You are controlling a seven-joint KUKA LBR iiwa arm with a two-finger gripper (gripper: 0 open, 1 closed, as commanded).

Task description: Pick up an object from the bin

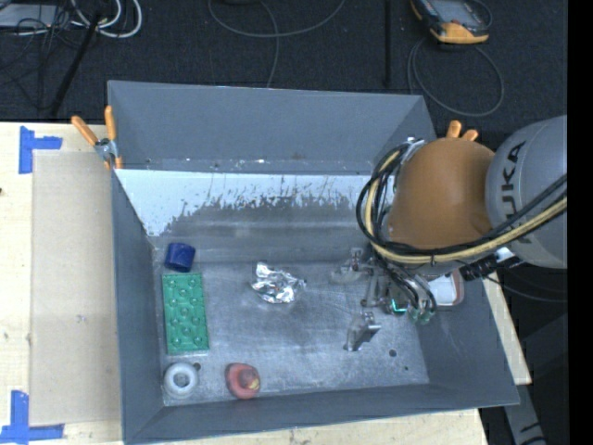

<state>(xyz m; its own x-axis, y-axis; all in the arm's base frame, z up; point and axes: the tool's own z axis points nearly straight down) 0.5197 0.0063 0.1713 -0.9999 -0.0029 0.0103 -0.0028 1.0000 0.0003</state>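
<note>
Pincer (368,306), half hidden beneath the orange cover (435,193), hangs above bin floor (310,341); openness cannot be told.

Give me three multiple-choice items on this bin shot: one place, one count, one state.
1. The blue block lies: A) mid-bin B) at the green studded plate's far end C) by the right wall.
2. Loose things in the bin: A) three B) five C) eight.
3. The foil is: A) crumpled B) flat C) rolled.
1B, it sits on the left, just past the plate; 2B, block, plate, foil, white tape roll, red round thing; 3A, it is bunched and creased.
</note>
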